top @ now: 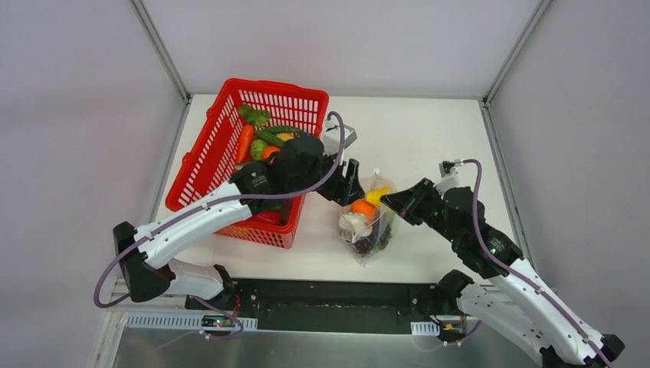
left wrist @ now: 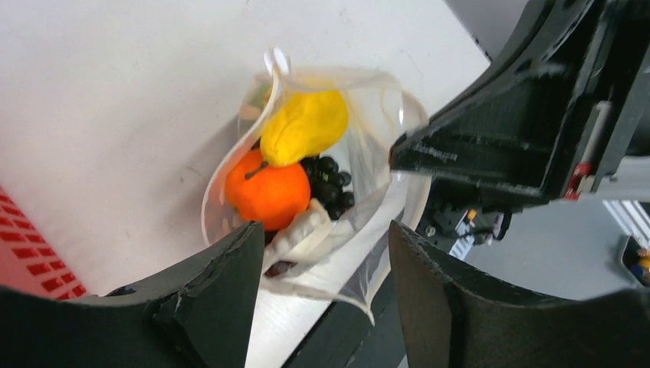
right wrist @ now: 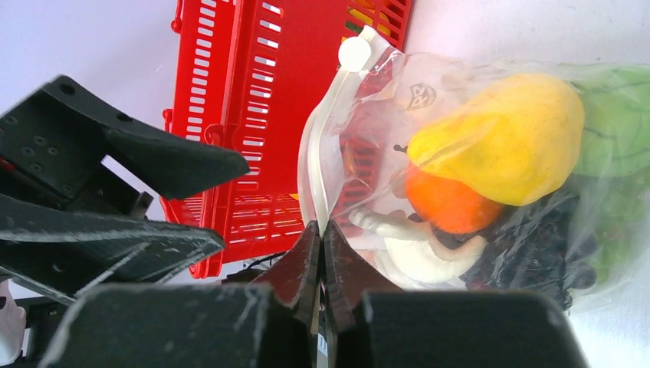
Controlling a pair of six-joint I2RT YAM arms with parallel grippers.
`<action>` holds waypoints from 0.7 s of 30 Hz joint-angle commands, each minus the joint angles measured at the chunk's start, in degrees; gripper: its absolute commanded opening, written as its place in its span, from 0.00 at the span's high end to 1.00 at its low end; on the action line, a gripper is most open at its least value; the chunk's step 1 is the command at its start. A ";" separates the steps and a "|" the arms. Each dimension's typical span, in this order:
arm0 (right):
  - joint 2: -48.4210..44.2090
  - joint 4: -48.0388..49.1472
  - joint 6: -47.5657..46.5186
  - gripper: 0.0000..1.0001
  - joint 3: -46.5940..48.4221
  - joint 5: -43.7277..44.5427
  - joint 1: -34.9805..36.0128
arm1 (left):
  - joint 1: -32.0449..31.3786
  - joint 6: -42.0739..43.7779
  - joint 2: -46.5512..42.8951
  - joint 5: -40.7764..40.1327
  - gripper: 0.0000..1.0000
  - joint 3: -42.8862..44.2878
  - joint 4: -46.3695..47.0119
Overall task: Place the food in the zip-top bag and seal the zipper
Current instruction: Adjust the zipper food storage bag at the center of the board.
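Tabletop [top: 429, 130]: red mesh basket [top: 201, 157] at left, zip-top bag [top: 381, 230] near it to the right, mouth up between the arms.

Risks, as judged:
- Only one pinch holds the bag up. A slip or tug there could let it slump and spill.
- The lemon [right wrist: 498, 138] rides high at the mouth and may keep the zipper strip [right wrist: 318, 161] from pressing shut.
- The left end effector [left wrist: 322, 234] hangs right above the mouth; a careless descent could crush it.

Containers:
- Basket: green vegetables [top: 255, 116] and an orange carrot-like piece [top: 244, 143]. Sealing the bag seems due.
- Bag: lemon on top, then orange [right wrist: 448, 203], garlic [right wrist: 414, 257], grapes [right wrist: 536, 245] and a green piece [right wrist: 613, 130].

End effectors: the left has its jaws spread and carries nothing. The right end effector [right wrist: 320, 234] is clamped on the bag's mouth edge.
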 commanded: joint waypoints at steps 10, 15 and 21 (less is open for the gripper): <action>-0.43 2.65 0.79 0.97 0.16 3.91 -0.19 | -2.51 1.14 -11.52 4.12 0.38 -11.42 -7.58; -0.32 2.82 0.79 0.97 0.32 4.02 -0.13 | -6.69 -2.43 -10.13 2.32 0.37 -14.09 -2.26; -0.69 2.68 1.13 0.97 0.30 3.86 -0.13 | -10.71 -6.14 -6.56 -5.21 0.35 -15.79 3.43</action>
